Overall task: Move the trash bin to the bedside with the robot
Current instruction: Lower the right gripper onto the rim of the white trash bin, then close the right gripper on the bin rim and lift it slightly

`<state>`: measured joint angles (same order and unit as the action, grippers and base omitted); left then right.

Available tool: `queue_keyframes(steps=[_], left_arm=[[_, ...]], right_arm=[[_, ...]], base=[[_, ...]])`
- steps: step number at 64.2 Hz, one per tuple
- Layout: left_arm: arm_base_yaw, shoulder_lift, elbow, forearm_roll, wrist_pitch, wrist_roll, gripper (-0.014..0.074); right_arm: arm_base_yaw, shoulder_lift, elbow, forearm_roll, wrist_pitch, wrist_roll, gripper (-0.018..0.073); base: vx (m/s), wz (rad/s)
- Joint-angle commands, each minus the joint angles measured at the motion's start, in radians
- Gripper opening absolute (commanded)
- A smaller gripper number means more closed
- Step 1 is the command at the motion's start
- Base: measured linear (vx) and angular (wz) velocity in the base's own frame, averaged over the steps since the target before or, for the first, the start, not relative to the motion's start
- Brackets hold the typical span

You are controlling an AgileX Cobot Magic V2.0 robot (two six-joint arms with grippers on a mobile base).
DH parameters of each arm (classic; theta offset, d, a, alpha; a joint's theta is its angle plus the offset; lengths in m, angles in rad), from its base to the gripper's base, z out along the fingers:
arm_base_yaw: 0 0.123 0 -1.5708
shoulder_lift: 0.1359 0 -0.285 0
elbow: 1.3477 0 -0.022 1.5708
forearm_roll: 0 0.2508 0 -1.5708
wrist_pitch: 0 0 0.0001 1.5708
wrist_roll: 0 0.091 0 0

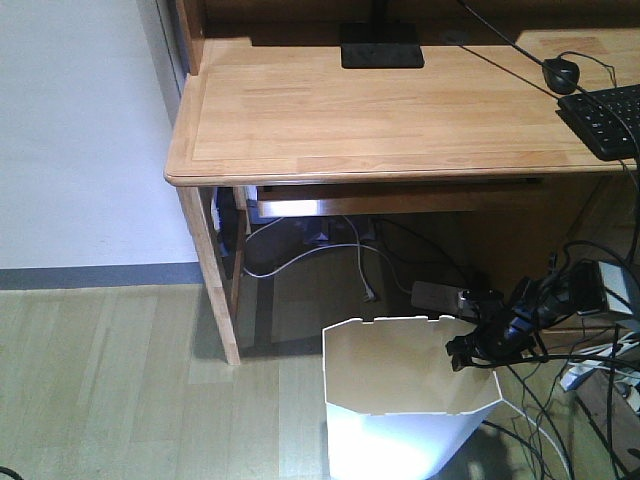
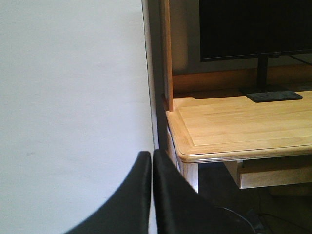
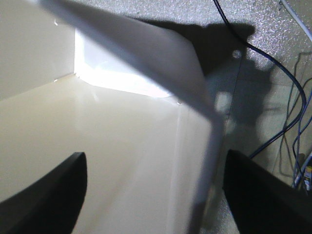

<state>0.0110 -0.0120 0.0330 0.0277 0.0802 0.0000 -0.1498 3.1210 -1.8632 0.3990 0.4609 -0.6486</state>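
The white trash bin (image 1: 398, 440) stands on the wood floor in front of the desk, its cream inside facing up. My right gripper (image 1: 470, 352), on a slim black arm with cables, sits at the bin's right rim. In the right wrist view the right gripper (image 3: 155, 155) is open and straddles the bin's wall (image 3: 207, 117): one finger (image 3: 53, 195) is inside and the other (image 3: 258, 195) is outside. It is not closed on the wall. My left gripper (image 2: 152, 155) is shut and empty, held in the air well back from the desk, facing it. The bed is out of view.
A light wooden desk (image 1: 380, 110) stands right behind the bin, with a keyboard (image 1: 605, 115), mouse (image 1: 562, 72) and monitor base (image 1: 380, 45). Loose cables (image 1: 590, 400) and a power strip (image 1: 440, 295) lie right of the bin. A white wall (image 1: 80, 130) is at the left.
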Motion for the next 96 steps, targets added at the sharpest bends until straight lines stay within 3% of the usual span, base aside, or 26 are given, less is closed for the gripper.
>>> queue_keyframes(steps=[1, 10, 20, 29, 38, 53, 61, 79, 96], left_arm=[[-0.006, -0.015, 0.012, -0.009, -0.075, -0.014, -0.0006], [-0.006, -0.015, 0.012, -0.009, -0.075, -0.014, -0.0006], [-0.006, -0.015, 0.012, -0.009, -0.075, -0.014, -0.0006], [-0.006, -0.015, 0.012, -0.009, -0.075, -0.014, -0.0006], [-0.006, -0.015, 0.012, -0.009, -0.075, -0.014, -0.0006], [-0.006, -0.015, 0.012, -0.009, -0.075, -0.014, -0.0006], [-0.006, -0.015, 0.012, -0.009, -0.075, -0.014, -0.0006], [-0.006, -0.015, 0.012, -0.009, -0.075, -0.014, -0.0006], [-0.006, -0.015, 0.012, -0.009, -0.075, -0.014, -0.0006]], right_arm=[[-0.002, -0.035, -0.059, -0.003, 0.031, 0.021, 0.0494], [-0.002, -0.009, -0.113, -0.004, 0.081, 0.054, 0.036], [-0.003, -0.007, -0.136, -0.001, 0.147, 0.051, -0.0013], [-0.018, -0.018, -0.133, 0.044, 0.188, 0.024, -0.001], [-0.054, -0.059, -0.079, 0.166, 0.202, -0.058, -0.0005], [-0.111, -0.238, 0.202, 0.482, 0.118, -0.418, -0.0003], [-0.12, -0.356, 0.353, 0.595, 0.112, -0.576, -0.0003], [-0.121, -0.635, 0.654, 0.654, 0.111, -0.721, -0.0003], [-0.121, -0.888, 0.902, 0.655, 0.121, -0.739, -0.0003]], base=[[0.0, 0.0], [0.0, 0.0], [0.0, 0.0], [0.0, 0.0], [0.0, -0.02], [0.0, -0.01], [0.0, 0.0], [0.0, 0.0], [0.0, 0.0]])
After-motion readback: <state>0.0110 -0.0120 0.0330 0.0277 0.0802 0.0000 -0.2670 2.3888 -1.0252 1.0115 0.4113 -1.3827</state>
